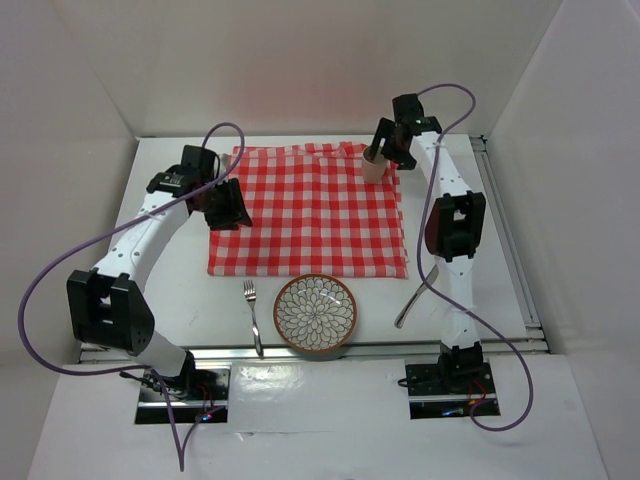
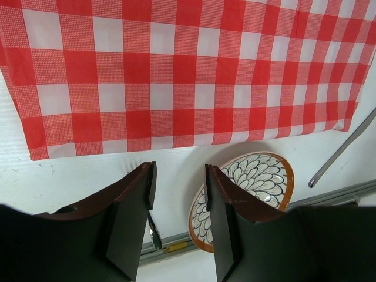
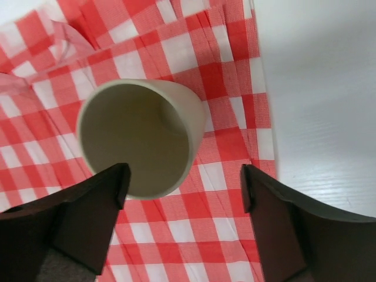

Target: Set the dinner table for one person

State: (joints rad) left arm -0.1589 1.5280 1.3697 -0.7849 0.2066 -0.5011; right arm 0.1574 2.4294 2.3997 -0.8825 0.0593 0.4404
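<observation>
- The white table spanned the whole workspace, under both arms and everything else.
- A red-and-white checked cloth lay flat on the far middle of the table, leaving bare table to the left, to the right and along the near side.
- The left end effector hung over the cloth's left edge, its jaws partly apart with nothing between them. Bare table showed below it and just to its left.
- The right end effector stood over the cloth's far right corner with its jaws spread wide and gripping nothing. Bare table began just past the cloth's edge on its right.
- A round patterned dish with a brown rim sat on bare table, just beside the cloth's near edge.
- A beige cup stood upright on the cloth's far right corner, between the right jaws and closer to the left one.
- A fork lay on the table just left of the dish.
- A grey utensil lay on the table right of the dish; I could not tell its kind.
</observation>
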